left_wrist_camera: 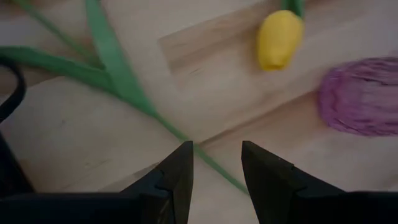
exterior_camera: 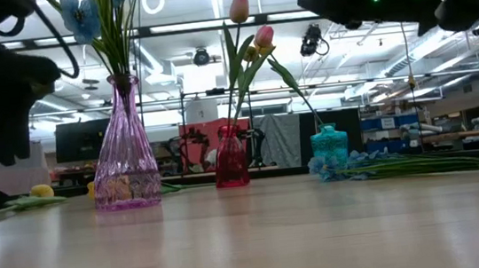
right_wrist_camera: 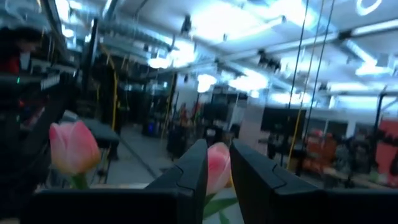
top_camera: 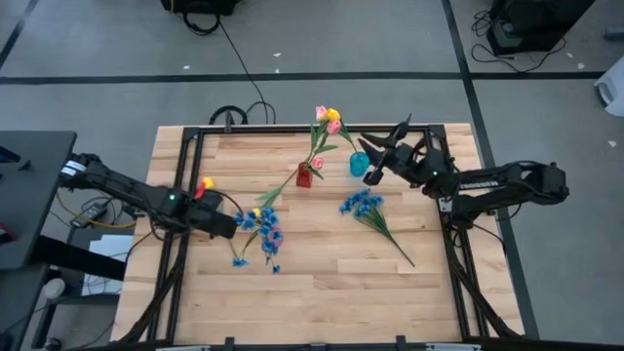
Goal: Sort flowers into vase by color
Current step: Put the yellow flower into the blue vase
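Left claw (left_wrist_camera: 216,163) is hanging released right over a green stem (left_wrist_camera: 124,81) on the counter (top_camera: 322,283), beside the purple vase (exterior_camera: 123,146). Right claw (right_wrist_camera: 217,163) is hovering released beside the red vase's (top_camera: 303,176) pink tulips (top_camera: 334,127).

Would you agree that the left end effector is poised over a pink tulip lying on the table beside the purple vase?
Not quite: the tulip is yellow, not pink, as the left wrist view shows. The rest holds: the left end effector is poised over its green stem, and the flower lies on the table beside the purple vase.
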Controlling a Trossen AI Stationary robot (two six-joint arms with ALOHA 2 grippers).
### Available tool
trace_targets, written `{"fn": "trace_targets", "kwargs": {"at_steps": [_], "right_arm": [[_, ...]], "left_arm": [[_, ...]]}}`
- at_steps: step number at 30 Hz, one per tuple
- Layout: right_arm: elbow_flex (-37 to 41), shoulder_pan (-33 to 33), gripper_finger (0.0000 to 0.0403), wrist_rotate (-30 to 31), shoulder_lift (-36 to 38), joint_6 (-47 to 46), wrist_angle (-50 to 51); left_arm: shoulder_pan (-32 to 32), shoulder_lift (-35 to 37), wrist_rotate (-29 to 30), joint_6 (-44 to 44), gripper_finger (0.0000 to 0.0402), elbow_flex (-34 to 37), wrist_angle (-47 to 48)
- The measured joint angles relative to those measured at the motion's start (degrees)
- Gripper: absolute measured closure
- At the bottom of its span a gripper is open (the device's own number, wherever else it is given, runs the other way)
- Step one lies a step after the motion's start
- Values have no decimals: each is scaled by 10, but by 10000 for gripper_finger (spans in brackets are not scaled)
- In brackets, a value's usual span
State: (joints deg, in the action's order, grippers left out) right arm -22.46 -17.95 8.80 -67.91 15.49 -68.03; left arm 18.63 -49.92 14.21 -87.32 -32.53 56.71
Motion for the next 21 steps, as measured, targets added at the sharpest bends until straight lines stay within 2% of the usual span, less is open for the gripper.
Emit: {"fn": "trace_targets", "kwargs": {"at_steps": [4,8,15,21], "right_arm": [[12,-5,321,-1,-27,10,-86],[10,-6,321,-15,-55,12,-118],[-12,-6,322,-15,-92,19,-123],[-18,-6,323,-15,-99,19,-120]], "left_arm": [[-2,-16,2,-18,259,1,10],[-3,-36,3,-30,259,1,11],[-3,-85,-20,-49,259,1,10],[-3,-106,-10,-52,259,2,10]]}}
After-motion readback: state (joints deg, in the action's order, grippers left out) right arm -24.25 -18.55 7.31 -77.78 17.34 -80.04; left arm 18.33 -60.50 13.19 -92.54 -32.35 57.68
